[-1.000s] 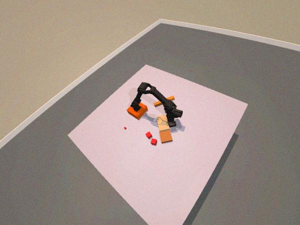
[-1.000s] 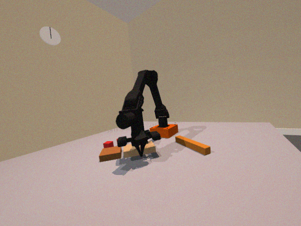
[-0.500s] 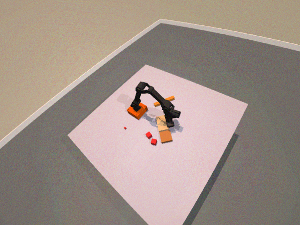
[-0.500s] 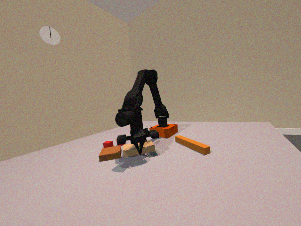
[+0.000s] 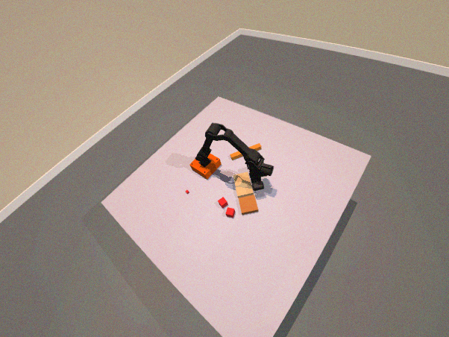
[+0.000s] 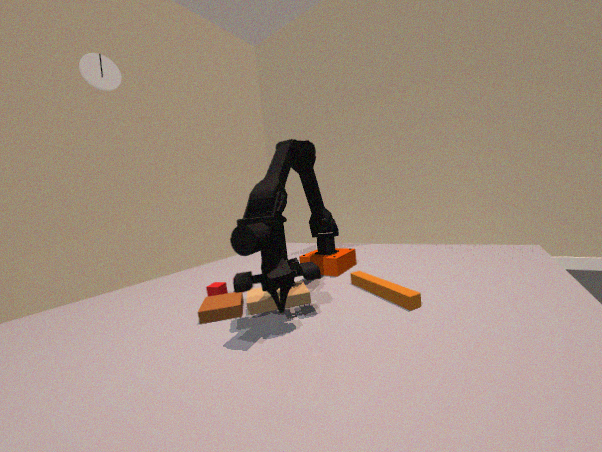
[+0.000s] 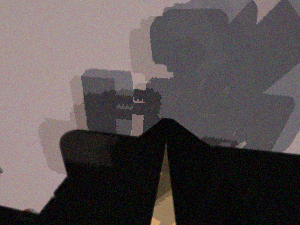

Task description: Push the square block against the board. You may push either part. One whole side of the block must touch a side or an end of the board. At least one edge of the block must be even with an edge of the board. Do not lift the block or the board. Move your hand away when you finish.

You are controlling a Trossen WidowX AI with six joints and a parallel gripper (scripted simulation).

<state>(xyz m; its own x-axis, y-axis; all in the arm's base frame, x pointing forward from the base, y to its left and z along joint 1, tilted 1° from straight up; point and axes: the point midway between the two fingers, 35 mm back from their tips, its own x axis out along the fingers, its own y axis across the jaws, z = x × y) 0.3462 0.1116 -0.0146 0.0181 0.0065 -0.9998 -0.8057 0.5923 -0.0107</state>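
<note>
The brown-orange square block [image 5: 248, 204] [image 6: 220, 305] lies flat at one end of the pale tan board [image 5: 244, 189] [image 6: 258, 301]. Their facing sides are close, with a narrow gap in the exterior view. Their long-side edges look roughly in line; exact evenness cannot be told. My gripper [image 5: 257, 186] [image 6: 281, 310] [image 7: 167, 123] is shut and empty. It points down beside the board's long side, on the side away from the red cubes, with its tips low near the table. Whether they touch the board cannot be told. In the wrist view the fingers hide most of the board.
Two red cubes [image 5: 222, 202] [image 5: 230, 212] lie beside the block and board, with a tiny red cube [image 5: 187, 191] farther off. A long orange bar [image 5: 256, 147] [image 6: 385, 290] lies beyond the board's other end, near the orange robot base [image 5: 205, 168] [image 6: 340, 262].
</note>
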